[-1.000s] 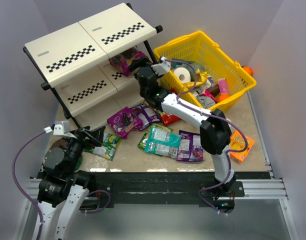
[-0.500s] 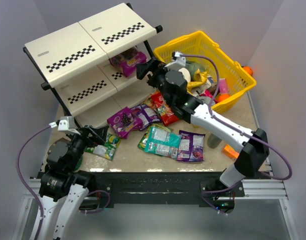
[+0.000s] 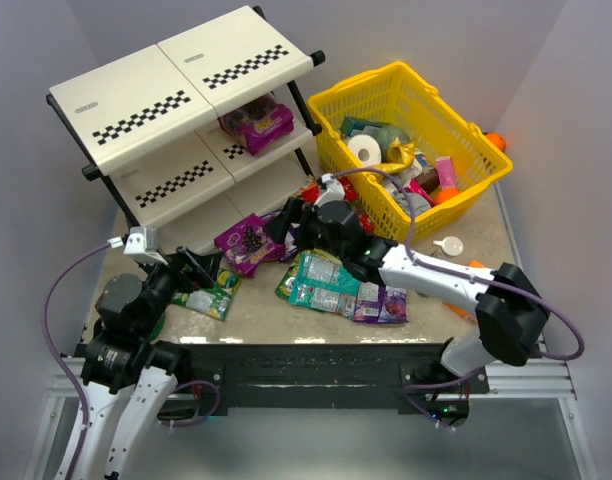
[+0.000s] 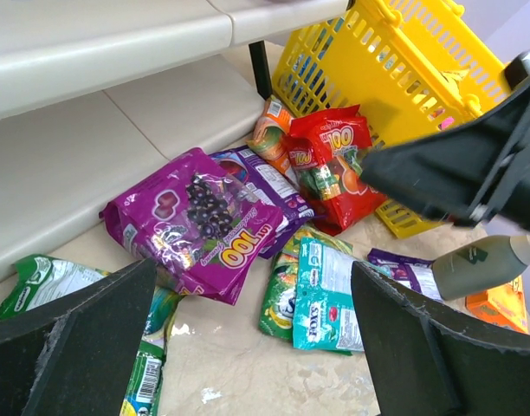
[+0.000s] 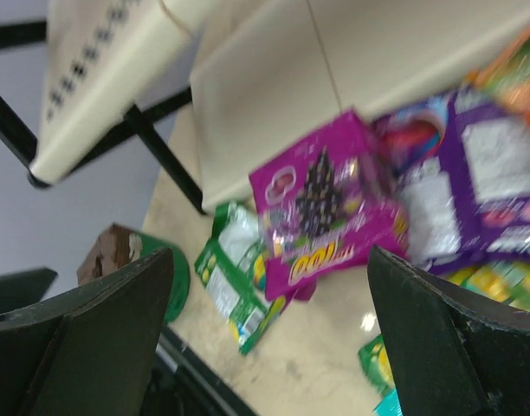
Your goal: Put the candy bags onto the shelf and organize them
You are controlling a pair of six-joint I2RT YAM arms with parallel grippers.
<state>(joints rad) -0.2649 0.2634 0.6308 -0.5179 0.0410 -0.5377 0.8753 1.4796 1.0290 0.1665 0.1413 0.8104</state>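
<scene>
The shelf (image 3: 176,95) stands at the back left, with one magenta candy bag (image 3: 258,122) on its middle tier. Other candy bags lie on the table: magenta (image 3: 243,243), purple (image 3: 289,232), red (image 3: 316,192), teal (image 3: 322,282), purple (image 3: 382,292) and green (image 3: 210,296). My right gripper (image 3: 284,222) is open and empty, high over the purple bag, beside the magenta one (image 5: 326,208). My left gripper (image 3: 192,270) is open and empty above the green bag (image 4: 48,282), facing the magenta bag (image 4: 196,221), the red bag (image 4: 334,165) and the teal bag (image 4: 330,295).
A yellow mesh basket (image 3: 466,125) full of goods stands at the back right. A grey bottle (image 4: 481,264) and an orange box (image 4: 503,303) lie right of the bags. A small white scoop (image 3: 451,243) lies near the basket. The right arm (image 4: 473,169) crosses above the pile.
My right gripper has pulled back from the shelf's middle tier and come down some way, still well above the bags on the table, leaving the magenta bag on the tier. The left arm has barely moved.
</scene>
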